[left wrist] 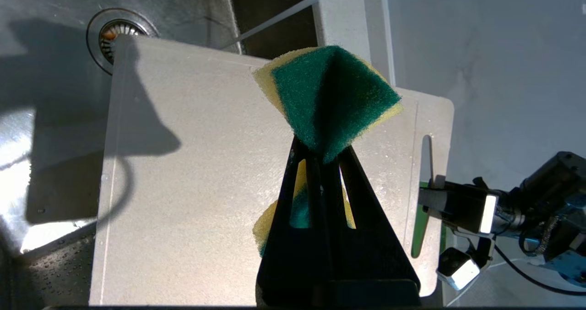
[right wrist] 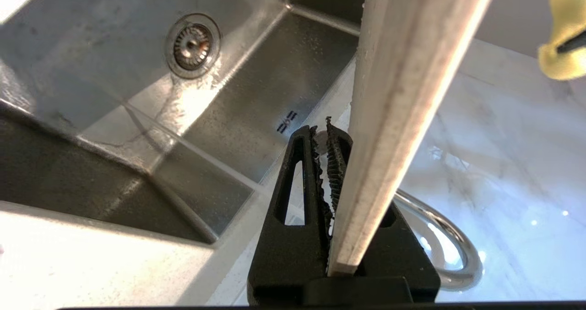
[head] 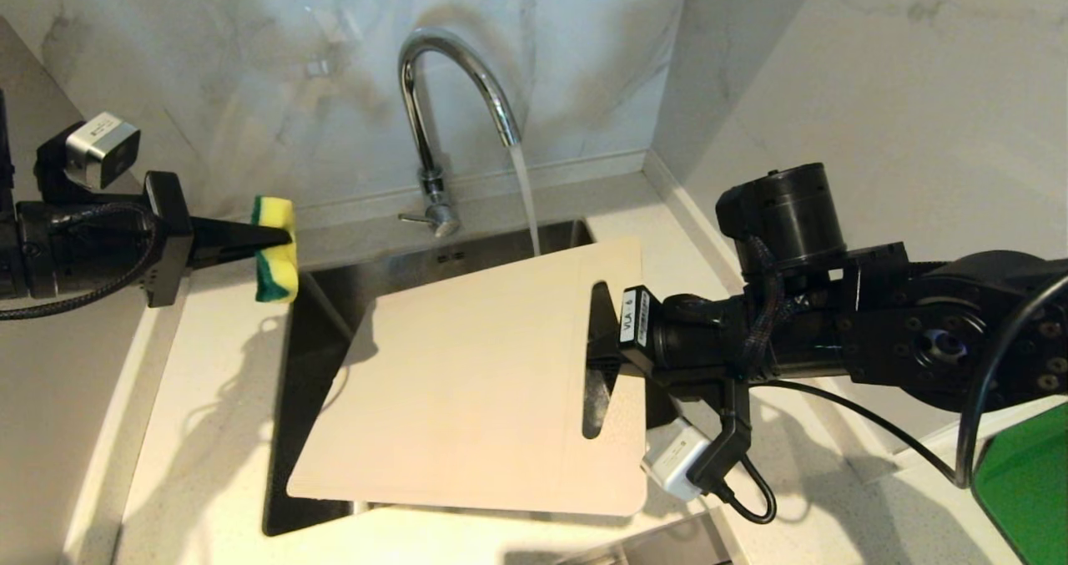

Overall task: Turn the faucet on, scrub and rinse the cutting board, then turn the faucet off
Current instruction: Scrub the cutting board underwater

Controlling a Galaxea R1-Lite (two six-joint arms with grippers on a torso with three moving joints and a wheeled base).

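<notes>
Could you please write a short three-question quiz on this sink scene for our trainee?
1. True or false: water is running from the faucet.
2. What does the left gripper hold? A) sponge B) brush C) nothing
3. Fill in: the right gripper clamps the board at its ____ end.

Key:
1. True; a stream falls behind the board's far edge into the sink.
2. A; the sponge is pinched, off the board.
3. Slot; the board is held above the sink.

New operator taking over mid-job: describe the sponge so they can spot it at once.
Start at the steel sink; above its left rim the left gripper is shut on the sponge, clear of the cutting board. It is the only soft yellow block with a green scouring face.
</notes>
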